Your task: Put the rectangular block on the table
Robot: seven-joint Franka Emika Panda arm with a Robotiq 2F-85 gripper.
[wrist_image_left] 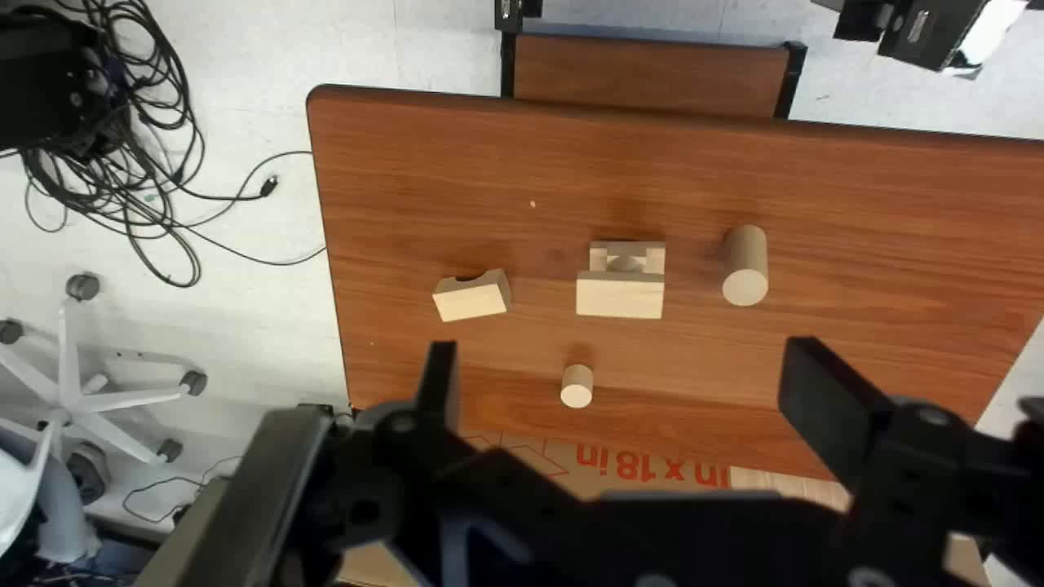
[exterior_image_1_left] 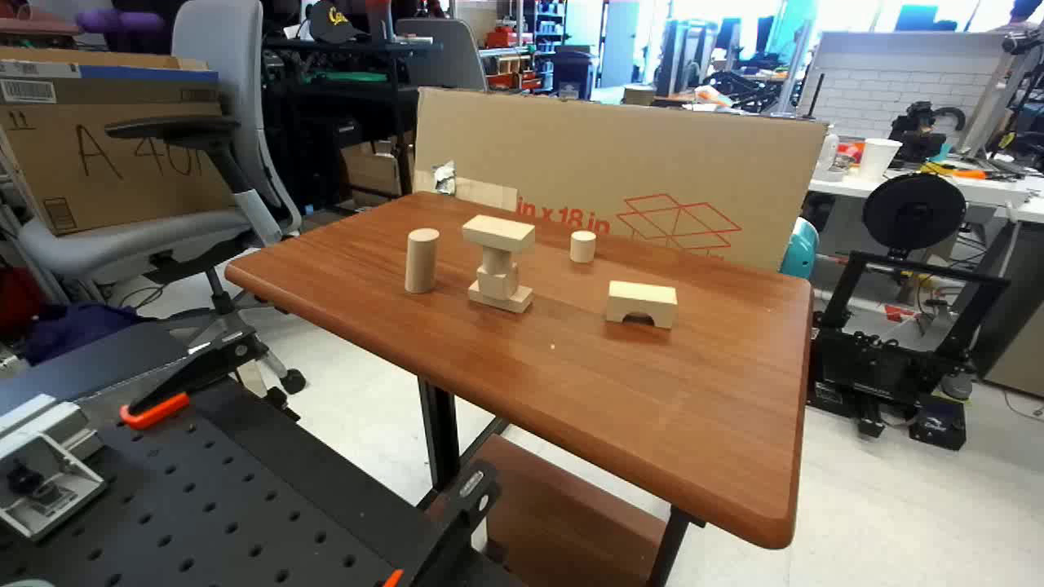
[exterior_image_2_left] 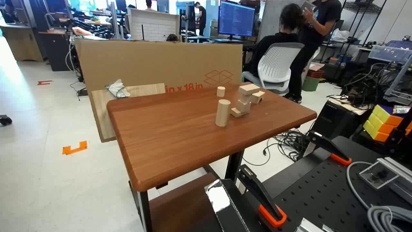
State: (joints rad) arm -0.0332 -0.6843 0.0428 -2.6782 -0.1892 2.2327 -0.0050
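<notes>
In the wrist view's lower half, the black fingers (wrist_image_left: 825, 403) stand wide apart

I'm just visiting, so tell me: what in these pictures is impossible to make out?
Cardboard, wrist view: partly hidden by the gripper.
Table, wrist view: cut off by the right edge.
Lower stack pieces, wrist view: partly hidden by the top rectangular block.
Upper-right standing person, an exterior view: head cut off by top edge.
Speck on the table, an exterior view: too small to identify.
</notes>
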